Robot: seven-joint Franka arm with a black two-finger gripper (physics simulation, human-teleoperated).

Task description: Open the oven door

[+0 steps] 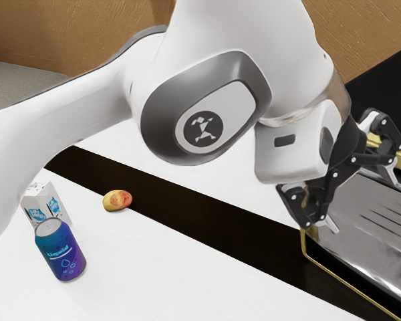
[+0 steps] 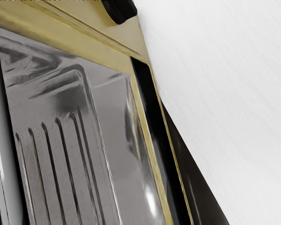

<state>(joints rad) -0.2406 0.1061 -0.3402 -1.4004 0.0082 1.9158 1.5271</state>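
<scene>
In the exterior view my gripper [image 1: 361,197] is at the right, its two fingers spread wide apart with nothing held between them. It is over the near end of the oven [image 1: 381,221], which has a grey metallic, slotted surface and gold edging. In the wrist view the oven's gold frame [image 2: 98,51] surrounds the grey slotted panel [image 2: 51,154]. A pale rounded bar [image 2: 2,178], perhaps the door handle, runs along one side of the panel. Whether the door stands ajar, I cannot tell.
A black knob [image 2: 122,10] sits on the gold front. In the exterior view, a blue-purple can [image 1: 60,251], a white-and-blue carton [image 1: 37,200] and a yellow-red fruit-like item [image 1: 117,200] are on the white surface [image 1: 154,267]. A dark strip [image 1: 207,207] crosses between white surfaces.
</scene>
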